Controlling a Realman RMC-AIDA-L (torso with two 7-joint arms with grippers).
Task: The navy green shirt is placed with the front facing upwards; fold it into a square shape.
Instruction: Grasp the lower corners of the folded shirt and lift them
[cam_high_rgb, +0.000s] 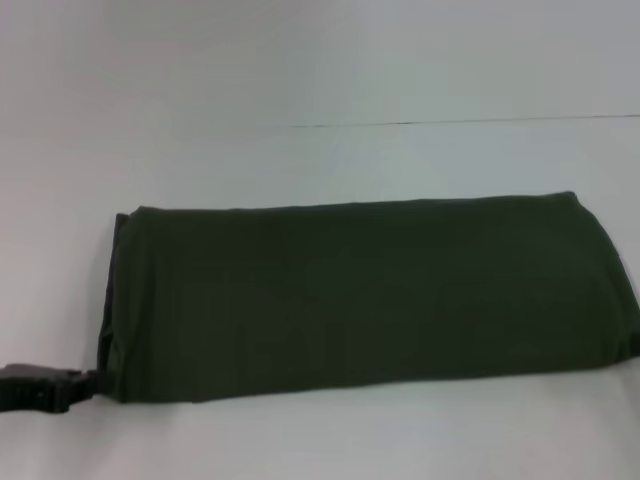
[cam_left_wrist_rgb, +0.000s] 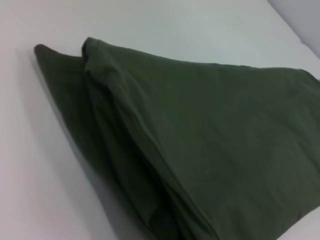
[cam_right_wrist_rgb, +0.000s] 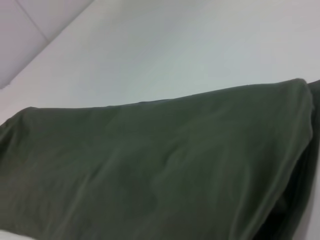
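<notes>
Left claw (cam_high_rgb: 85, 382) beside shirt (cam_high_rgb: 370, 295); lengthwise left-right.

- The shirt (cam_high_rgb: 365, 295) lay flat on the white tabletop (cam_high_rgb: 320, 80), folded into a long dark olive-green band running left to right.
- Its left end showed stacked layers; no lettering was visible.

olive green shirt (cam_right_wrist_rgb: 150, 175) fills the lower part of the right wrist view, folded, smooth top layer with faint wrinkles, stacked layer edges showing at one end, lies on white table (cam_right_wrist_rgb: 175, 50), no lettering showing
</notes>
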